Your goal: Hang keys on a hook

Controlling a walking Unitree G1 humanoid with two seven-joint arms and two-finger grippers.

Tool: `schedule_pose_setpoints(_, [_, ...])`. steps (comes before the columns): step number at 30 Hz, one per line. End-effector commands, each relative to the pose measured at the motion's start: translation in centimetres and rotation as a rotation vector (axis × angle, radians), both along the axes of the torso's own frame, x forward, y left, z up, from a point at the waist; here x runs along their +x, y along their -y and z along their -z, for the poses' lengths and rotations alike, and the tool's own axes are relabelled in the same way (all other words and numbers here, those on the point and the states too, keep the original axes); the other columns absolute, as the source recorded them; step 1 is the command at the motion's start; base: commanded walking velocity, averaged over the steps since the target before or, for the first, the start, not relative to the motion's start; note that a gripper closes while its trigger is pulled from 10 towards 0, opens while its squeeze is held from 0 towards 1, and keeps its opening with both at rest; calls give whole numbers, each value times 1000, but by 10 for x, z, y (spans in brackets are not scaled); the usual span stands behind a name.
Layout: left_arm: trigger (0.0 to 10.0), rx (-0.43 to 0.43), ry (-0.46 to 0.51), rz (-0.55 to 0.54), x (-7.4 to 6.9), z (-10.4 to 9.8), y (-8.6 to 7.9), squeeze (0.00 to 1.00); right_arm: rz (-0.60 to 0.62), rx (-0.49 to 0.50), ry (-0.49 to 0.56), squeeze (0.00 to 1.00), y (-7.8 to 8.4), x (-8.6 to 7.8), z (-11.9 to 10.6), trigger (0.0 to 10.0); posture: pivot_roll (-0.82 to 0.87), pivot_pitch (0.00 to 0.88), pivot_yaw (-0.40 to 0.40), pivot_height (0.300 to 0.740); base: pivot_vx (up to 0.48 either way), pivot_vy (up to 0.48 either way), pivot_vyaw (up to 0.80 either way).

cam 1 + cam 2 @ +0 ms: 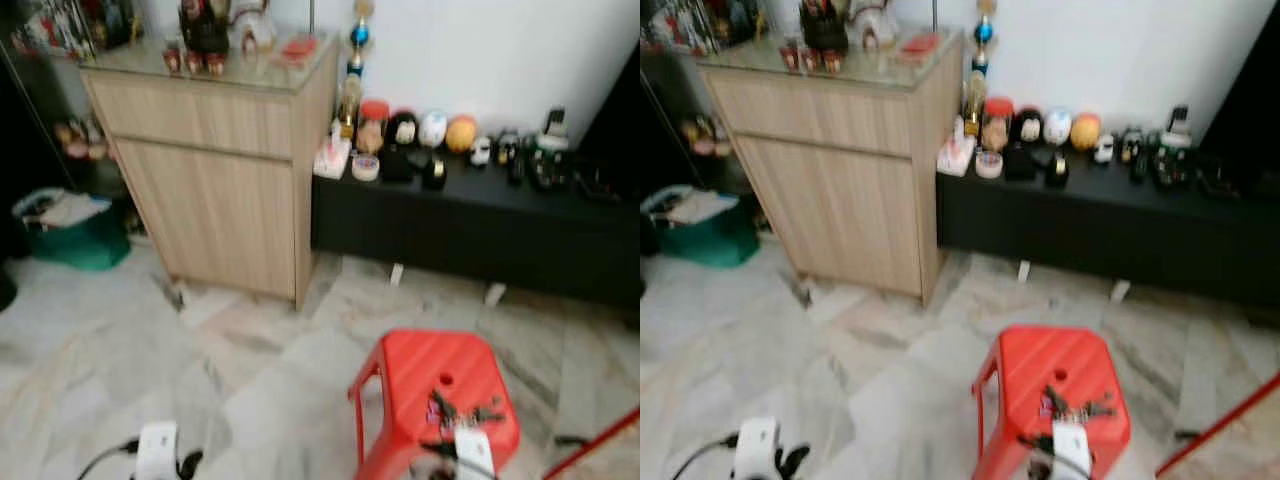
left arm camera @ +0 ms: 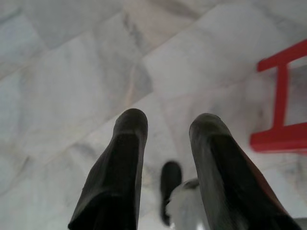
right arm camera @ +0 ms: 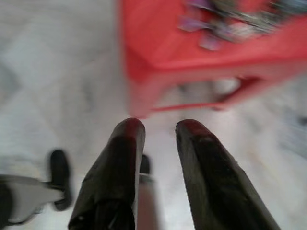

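— Fingers first: how do they stand?
— Both pairs are parted with nothing between them. The left gripper (image 2: 168, 122) hangs over pale marble floor (image 2: 72, 72), a gap showing between its two black fingers (image 2: 120, 163). The right gripper (image 3: 160, 129) is spread about the same, high over the floor just short of the red stool (image 3: 158, 52).
— And the keys?
— The keys (image 1: 462, 410) lie in a dark bunch on the stool's seat, toward its near edge, with something purplish among them. In the head views the right arm's white wrist sits at the bottom edge just in front of that stool; the left wrist is down at the lower left, well apart from it.
— What lies beyond?
— More marble, then a wooden cabinet (image 1: 215, 190) against the wall on the left — its glass top crowded with small ornaments. Beside it on the right runs a low black bench (image 1: 470, 230) carrying a row of figurines (image 1: 420, 130) and other small items. A green basket (image 1: 75, 235) with cloth in it sits on the floor left of the cabinet. The picture is too soft to make out a hook.
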State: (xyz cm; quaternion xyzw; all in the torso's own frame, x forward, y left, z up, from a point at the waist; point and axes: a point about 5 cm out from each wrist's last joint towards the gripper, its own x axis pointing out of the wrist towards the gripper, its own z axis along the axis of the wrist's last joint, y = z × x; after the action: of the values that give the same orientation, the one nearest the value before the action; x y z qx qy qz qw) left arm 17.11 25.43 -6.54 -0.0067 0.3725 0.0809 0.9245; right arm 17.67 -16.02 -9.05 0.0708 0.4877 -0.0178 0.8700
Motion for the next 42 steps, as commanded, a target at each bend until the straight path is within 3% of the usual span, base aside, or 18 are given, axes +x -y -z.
schedule_pose_setpoints(1, [10000, -23, -6, -13, -4, 3, 4, 0, 17, -10, -7, 0, 7, -4, 1, 10000, 80, 0, -40, 740, 0, 0, 0])
schedule_pose_setpoints(5, [10000, -14, 51, -20, -2, 0, 4, 0, 32, -13, 10, 0, 8, -2, 0, 10000, 79, 0, -39, 740, 0, 0, 0])
schedule_pose_setpoints(8, [10000, 12, 117, -6, 1, -5, 4, 0, 65, -12, 64, 0, 11, 10, -6, 10000, 75, 0, -40, 740, 0, 0, 0])
schedule_pose_setpoints(13, [10000, 31, 261, 11, 5, -15, 5, 0, 97, -43, 236, 0, 18, 37, -24, 10000, 55, 0, -45, 740, 0, 0, 0])
schedule_pose_setpoints(14, [10000, 24, 323, 22, 7, -20, 7, 0, 99, -56, 314, 0, 21, 50, -34, 10000, 58, 0, -47, 740, 0, 0, 0])
schedule_pose_setpoints(17, [10000, 33, 384, 92, 10, -26, 10, 0, 59, -74, 413, 0, 22, 68, -48, 10000, 35, 0, -48, 740, 0, 0, 0])
schedule_pose_setpoints(23, [10000, 54, 469, 106, 9, -31, 13, 0, 8, -100, 676, 0, 21, 102, -86, 10000, 33, 0, -63, 740, 0, 0, 0])
schedule_pose_setpoints(24, [10000, 91, 532, 141, 30, -45, 17, 0, -5, -112, 709, 0, 21, 103, -90, 10000, 36, 0, -68, 740, 0, 0, 0])
schedule_pose_setpoints(25, [10000, 91, 532, 141, 30, -45, 17, 0, -5, -112, 709, 0, 21, 103, -90, 10000, 36, 0, -68, 740, 0, 0, 0])
schedule_pose_setpoints(27, [10000, 147, 702, 229, 81, -90, 32, 0, -13, -124, 760, 0, 18, 100, -92, 10000, 48, 0, -72, 740, 0, 0, 0])
schedule_pose_setpoints(31, [10000, 59, 789, 223, 76, -114, 36, 0, 7, -122, 794, 0, 16, 85, -88, 10000, 52, 0, -71, 740, 0, 0, 0])
schedule_pose_setpoints(37, [10000, 135, 852, 263, 69, -125, 32, 0, 25, -124, 783, 0, 14, 70, -81, 10000, 61, 0, -64, 740, 0, 0, 0])
schedule_pose_setpoints(42, [10000, 151, 779, 325, 42, -130, 35, 0, 106, -171, 835, 0, 20, 53, -88, 10000, 46, 0, -57, 740, 0, 0, 0])
